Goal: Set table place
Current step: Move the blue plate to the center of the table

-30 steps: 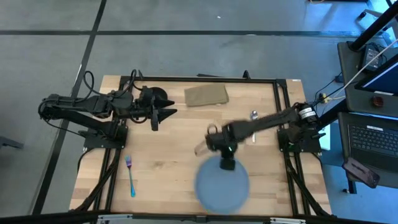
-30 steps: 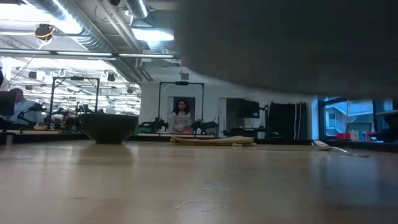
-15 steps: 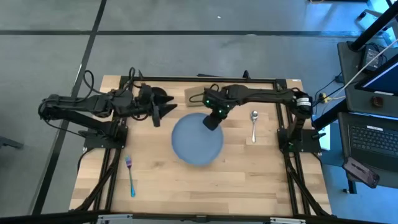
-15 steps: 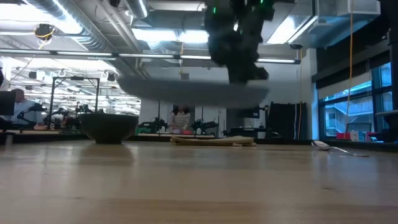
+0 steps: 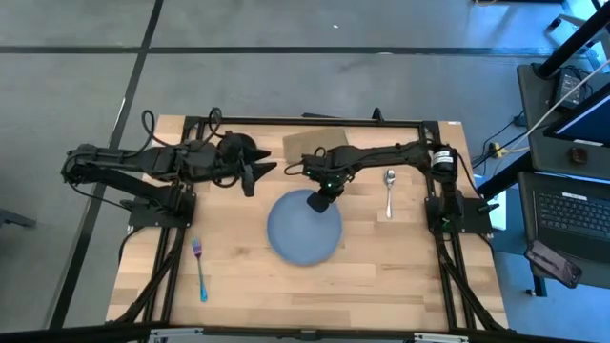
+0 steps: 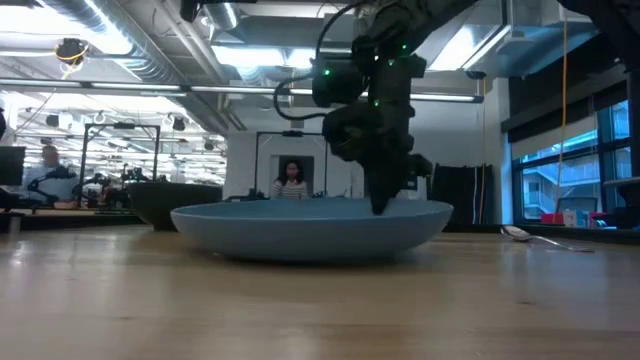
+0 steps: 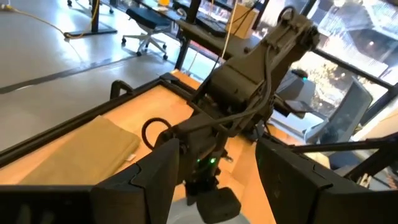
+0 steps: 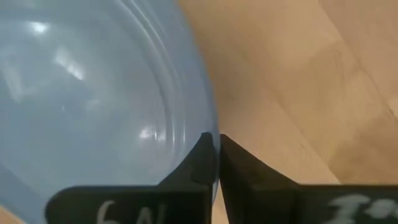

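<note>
The pale blue plate [image 5: 297, 233] lies with its underside on the table [image 5: 400, 276] near the middle; it also shows in the low view [image 6: 300, 228]. My right gripper [image 5: 322, 200] is shut on the plate's far rim. My left gripper [image 5: 259, 174] is open and empty, left of the plate at the table's far left; its fingers stand wide apart in the left wrist view [image 7: 214, 180]. The black bowl [image 5: 238, 146] stands on the table by the left arm, partly hidden. The blue-handled fork [image 5: 199, 268] lies at the near left. The silver spoon [image 5: 389, 191] lies to the plate's right. My right gripper pinches the plate's rim [image 8: 200, 118] between its two fingers, one finger on the inner face and one on the outer. The fingers [image 6: 383, 190] come from above, pointing down, at the plate's far side. The plate sits level with its base on the table.
A folded tan cloth [image 5: 316, 145] lies at the far edge behind the plate. The black frame [image 5: 434, 171] runs along the table's sides. Bare wood shows to the plate's near side and right. A person [image 6: 291, 185] stands far back in the room.
My right gripper has carried the plate from near the table's near edge toward the far side, lifted clear of the wood, and then lowered it. The plate now rests on the table near the middle, with the gripper still shut on its rim.
</note>
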Tool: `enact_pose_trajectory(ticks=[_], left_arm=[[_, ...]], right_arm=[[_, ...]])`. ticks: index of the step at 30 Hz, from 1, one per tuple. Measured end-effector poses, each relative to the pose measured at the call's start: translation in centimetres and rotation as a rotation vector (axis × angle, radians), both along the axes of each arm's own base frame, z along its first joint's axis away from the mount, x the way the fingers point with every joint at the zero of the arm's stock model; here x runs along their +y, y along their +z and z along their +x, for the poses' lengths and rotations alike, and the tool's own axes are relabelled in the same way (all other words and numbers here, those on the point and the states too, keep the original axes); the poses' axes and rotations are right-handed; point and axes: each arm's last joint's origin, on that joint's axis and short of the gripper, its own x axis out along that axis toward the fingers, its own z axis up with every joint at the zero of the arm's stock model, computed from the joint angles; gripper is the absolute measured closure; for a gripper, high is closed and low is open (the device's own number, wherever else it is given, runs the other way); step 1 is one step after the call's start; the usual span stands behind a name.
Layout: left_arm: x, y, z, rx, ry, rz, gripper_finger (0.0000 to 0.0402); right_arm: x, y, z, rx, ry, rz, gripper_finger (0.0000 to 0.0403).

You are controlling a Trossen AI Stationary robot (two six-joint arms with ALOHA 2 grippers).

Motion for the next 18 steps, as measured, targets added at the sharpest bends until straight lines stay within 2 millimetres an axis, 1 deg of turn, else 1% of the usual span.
enact_pose_trajectory(ticks=[8, 10, 14, 18], left_arm=[[0.0, 0.0, 0.0, -0.024, -0.004, -0.059, 0.0195], [-0.1, 0.0, 0.0, -0.028, -0.008, -0.076, 0.0195], [-0.1, 0.0, 0.0, -0.029, -0.015, -0.082, 0.0195], [-0.1, 0.0, 0.0, -0.029, -0.015, -0.083, 0.0195]], right_arm=[[-0.1, -2.1, 0.4, 0.041, 0.051, -0.001, 0.0355], [-0.1, -2.4, 0.4, 0.043, 0.074, -0.002, 0.0348], [-0.1, -2.5, 0.4, 0.042, 0.094, 0.003, 0.0329], [-0.1, -1.9, 0.6, 0.026, 0.096, 0.0, 0.0308]])
